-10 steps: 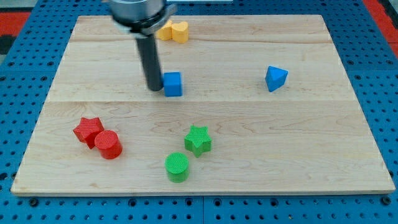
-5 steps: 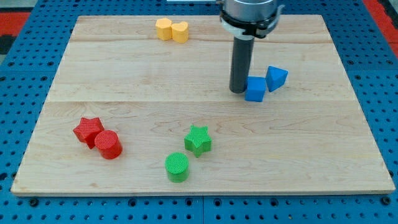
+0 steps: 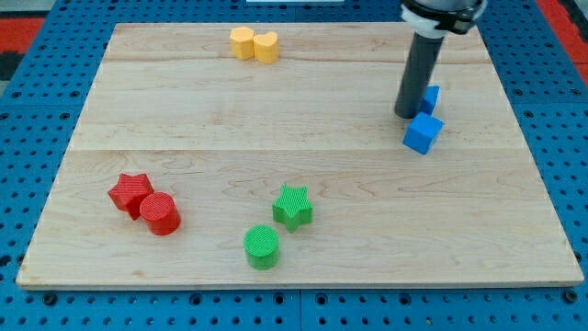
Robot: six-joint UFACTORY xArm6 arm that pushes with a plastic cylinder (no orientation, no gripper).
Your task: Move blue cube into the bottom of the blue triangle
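Observation:
The blue cube [image 3: 423,132] sits on the wooden board [image 3: 294,184] at the view's right, turned corner-on. The blue triangle [image 3: 431,97] lies just above it toward the view's top, mostly hidden behind my rod, and seems to touch the cube. My tip [image 3: 405,113] rests on the board just left of the triangle and up-left of the cube, close to both.
Two yellow blocks [image 3: 254,44] sit together at the view's top. A red star [image 3: 131,193] and red cylinder [image 3: 161,214] lie at the lower left. A green star [image 3: 293,206] and green cylinder [image 3: 262,246] lie at the bottom centre.
My rod swept from the left to the right, pushing the blue cube across the board to just below the blue triangle. The triangle shifted slightly up and right.

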